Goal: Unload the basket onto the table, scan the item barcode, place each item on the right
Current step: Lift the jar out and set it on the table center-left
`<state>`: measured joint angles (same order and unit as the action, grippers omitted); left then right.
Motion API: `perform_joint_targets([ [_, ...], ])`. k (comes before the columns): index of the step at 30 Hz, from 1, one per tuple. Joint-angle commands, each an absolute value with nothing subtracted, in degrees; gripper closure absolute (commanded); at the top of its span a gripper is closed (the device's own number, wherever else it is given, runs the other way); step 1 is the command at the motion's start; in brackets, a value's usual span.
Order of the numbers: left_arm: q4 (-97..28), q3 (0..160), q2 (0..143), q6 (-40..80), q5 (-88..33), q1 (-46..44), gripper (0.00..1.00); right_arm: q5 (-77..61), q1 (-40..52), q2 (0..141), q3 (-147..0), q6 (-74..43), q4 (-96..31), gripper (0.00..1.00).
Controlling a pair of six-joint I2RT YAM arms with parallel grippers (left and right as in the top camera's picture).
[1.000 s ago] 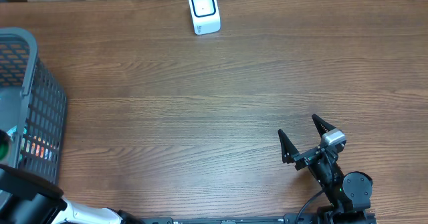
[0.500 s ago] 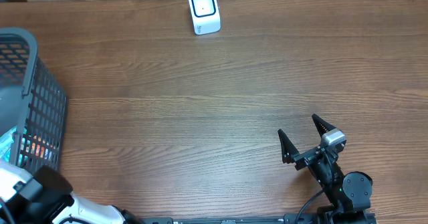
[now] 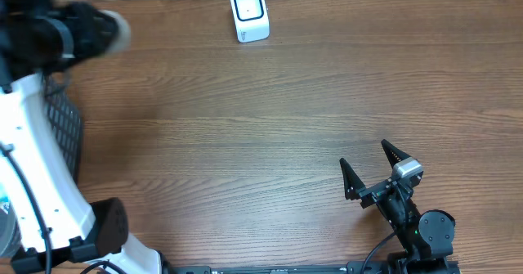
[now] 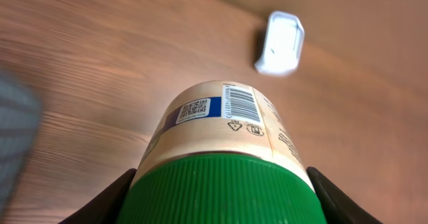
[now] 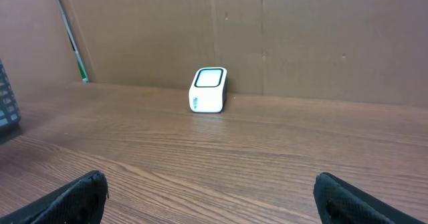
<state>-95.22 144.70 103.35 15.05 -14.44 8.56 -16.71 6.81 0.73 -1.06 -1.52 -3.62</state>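
Lifting clear of the basket (image 3: 70,128), our left arm has swung from the near-left corner up to the far left, and it is blurred in the overhead view. Our left gripper (image 4: 224,200) clamps a jar (image 4: 221,127) at its green lid (image 4: 221,177), with the barcode (image 4: 239,103) facing up and the scanner (image 4: 281,42) ahead, well apart. Our right gripper (image 3: 364,153) rests wide open, unmoved. We judge the pickup done; what remains is presenting the barcode to the scanner.
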Motion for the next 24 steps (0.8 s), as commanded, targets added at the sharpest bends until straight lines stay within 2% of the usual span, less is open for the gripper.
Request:
perform_joint_targets([
  [1,-96.5,146.3,103.1,17.0,-8.4,3.3,0.49,-17.0,7.1,0.2,-0.5,-1.9,-3.3,0.0],
  [6,-96.8,140.6,104.2,18.3,-3.8,-2.4,0.49,-17.0,7.1,0.2,-0.5,-1.9,-3.3,0.0],
  [13,-94.8,121.7,104.2,18.9,-3.1,-3.4,0.51,-17.0,7.1,0.2,-0.5,-1.9,-3.3,0.0],
  [24,-72.8,90.0,104.2,20.3,-3.7,-6.2,0.5,-17.0,7.1,0.2,-0.5,-1.9,-3.3,0.0],
])
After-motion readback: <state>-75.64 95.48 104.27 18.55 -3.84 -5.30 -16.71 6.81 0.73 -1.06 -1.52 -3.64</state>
